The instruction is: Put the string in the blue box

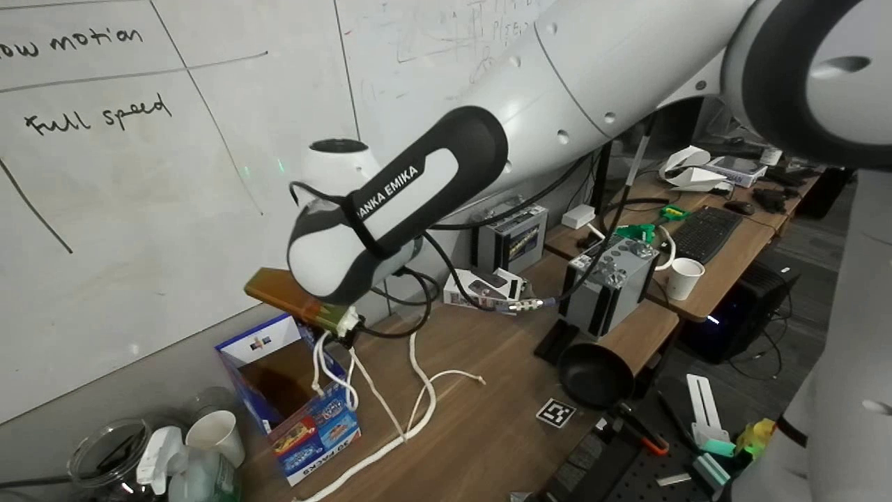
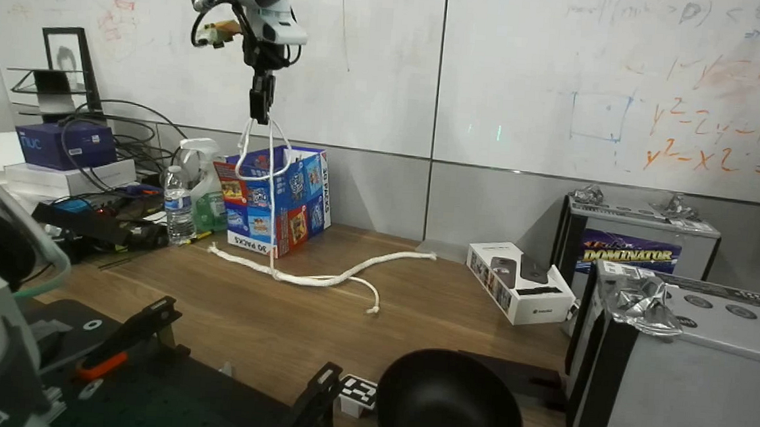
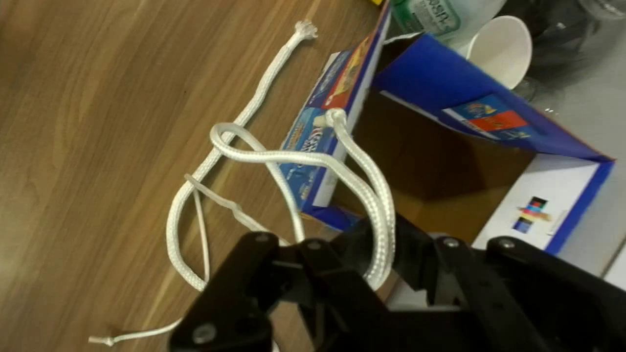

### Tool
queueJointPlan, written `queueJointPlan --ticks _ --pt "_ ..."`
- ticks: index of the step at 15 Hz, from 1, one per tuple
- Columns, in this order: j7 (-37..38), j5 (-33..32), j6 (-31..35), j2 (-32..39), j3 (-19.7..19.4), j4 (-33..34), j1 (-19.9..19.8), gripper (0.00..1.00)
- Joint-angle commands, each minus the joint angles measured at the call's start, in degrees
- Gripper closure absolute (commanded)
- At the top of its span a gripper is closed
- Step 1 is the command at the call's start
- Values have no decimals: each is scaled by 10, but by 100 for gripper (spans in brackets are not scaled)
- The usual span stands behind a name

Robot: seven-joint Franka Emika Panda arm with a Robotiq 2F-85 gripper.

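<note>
The blue box (image 1: 311, 446) stands open-topped on the table against the wall. It shows printed sides in an exterior view (image 2: 309, 192) and a brown inside in the wrist view (image 3: 430, 73). My gripper (image 2: 260, 115) is shut on the white string (image 2: 310, 280), above and beside the box opening. In the wrist view, the string (image 3: 303, 157) passes between the fingers, with loops and a knotted end hanging over the box's near wall. A thin length runs down outside the box. The rest of the string lies curled on the table in front. The box's floor is partly shadowed.
A spray bottle (image 2: 211, 193), a water bottle (image 2: 179, 208) and a paper cup (image 3: 501, 51) stand beside the box. A black pan (image 2: 451, 403), a white carton (image 2: 527, 295) and grey device boxes (image 2: 680, 384) stand on the table. The whiteboard wall (image 2: 389, 62) rises behind.
</note>
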Motion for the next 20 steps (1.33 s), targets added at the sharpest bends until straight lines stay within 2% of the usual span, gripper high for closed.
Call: queueJointPlan --ticks 1,6,11,20 --pt "39 -49 -79 -9 -46 94 66 94" --pt "92 -143 -149 29 -63 226 122 94" --pt "131 -213 -185 127 -81 325 171 95" --pt "116 -211 -222 291 -142 446 210 97"
